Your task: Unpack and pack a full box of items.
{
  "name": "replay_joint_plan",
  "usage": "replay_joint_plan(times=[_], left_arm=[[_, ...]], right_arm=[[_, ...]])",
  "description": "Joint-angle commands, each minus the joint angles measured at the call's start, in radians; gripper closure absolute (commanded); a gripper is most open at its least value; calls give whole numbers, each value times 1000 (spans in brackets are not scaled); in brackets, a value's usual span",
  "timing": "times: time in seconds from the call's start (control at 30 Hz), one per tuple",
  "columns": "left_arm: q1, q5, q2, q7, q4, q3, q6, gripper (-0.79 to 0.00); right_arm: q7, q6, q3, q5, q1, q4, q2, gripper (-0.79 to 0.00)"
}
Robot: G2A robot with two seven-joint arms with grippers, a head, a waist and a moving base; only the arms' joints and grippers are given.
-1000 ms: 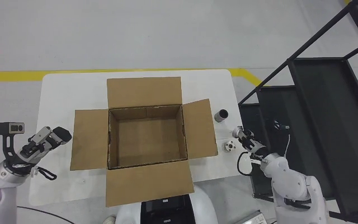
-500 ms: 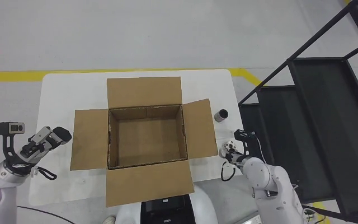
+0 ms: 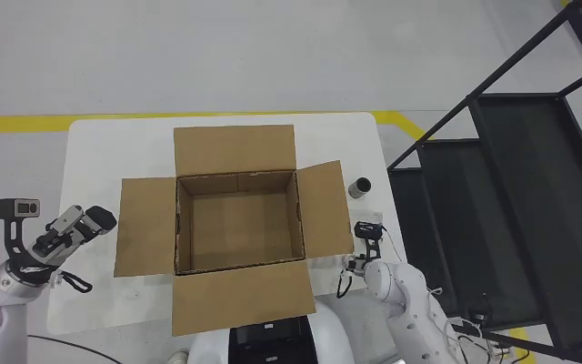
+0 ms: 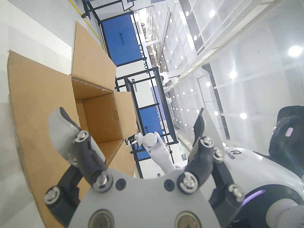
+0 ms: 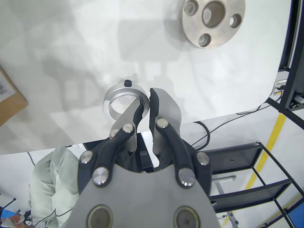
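One right hand (image 5: 147,100) tight on metal ring (image 5: 125,89)

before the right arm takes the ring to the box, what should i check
1. Grip: right gripper shut on ring, one finger inside its wall, one outside: ok
2. Lift: ring off the table: cannot tell
3. Target: box flaps folded out: ok
4. Other arm: left gripper open, apart from the box: ok
5. Neighbour: flange apart from the ring: ok
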Motion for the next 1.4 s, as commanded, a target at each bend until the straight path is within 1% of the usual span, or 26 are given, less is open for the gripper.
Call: replay_joint_plan(times=[0.0,0.37,0.4,0.43,0.47,0.5,0.63,0.73,0.87,0.97,1.03,1.13,1.17,1.2,1.23,1.27,1.3,1.37], left_arm=[[0,0,0,0,0,0,0,-785],[0,0,0,0,0,0,0,-785],[0,0,0,0,0,0,0,-785],[0,0,0,0,0,0,0,-785],[0,0,0,0,0,0,0,-785],[0,0,0,0,0,0,0,-785],[0,0,0,0,0,0,0,-785],[0,0,0,0,0,0,0,-785],[0,0,0,0,0,0,0,-785],[0,0,0,0,0,0,0,-785],[0,0,0,0,0,0,0,-785],[0,0,0,0,0,0,0,-785],[0,0,0,0,0,0,0,-785],[0,0,0,0,0,0,0,-785],[0,0,0,0,0,0,0,-785],[0,0,0,0,0,0,0,-785],[0,0,0,0,0,0,0,-785],[0,0,0,0,0,0,0,-785]], right_arm=[[-8,32,-7,-23,4,10,-1,0],[-23,102,-16,-10,62,97,-7,0],[-23,107,-15,-5,66,99,-7,-151],[-24,110,-14,-3,68,100,-7,-259],[-24,111,-13,-1,70,101,-7,-690],[-24,112,-12,2,71,100,-7,-785],[-42,121,-1,17,62,80,-7,-785],[-46,111,11,21,36,38,-5,-785],[-42,84,52,40,-34,-77,1,-785],[-47,29,111,108,-106,-185,7,-785],[-77,-25,159,165,-153,-242,11,-785],[-113,-105,227,278,-201,-266,15,-785],[-119,-138,248,318,-208,-259,16,-699],[-122,-168,269,359,-209,-244,18,-508],[-122,-194,285,396,-207,-229,19,-289],[-119,-217,298,427,-203,-211,21,-40],[-111,-236,307,454,-196,-193,22,0],[-98,-264,318,483,-179,-157,26,0]])
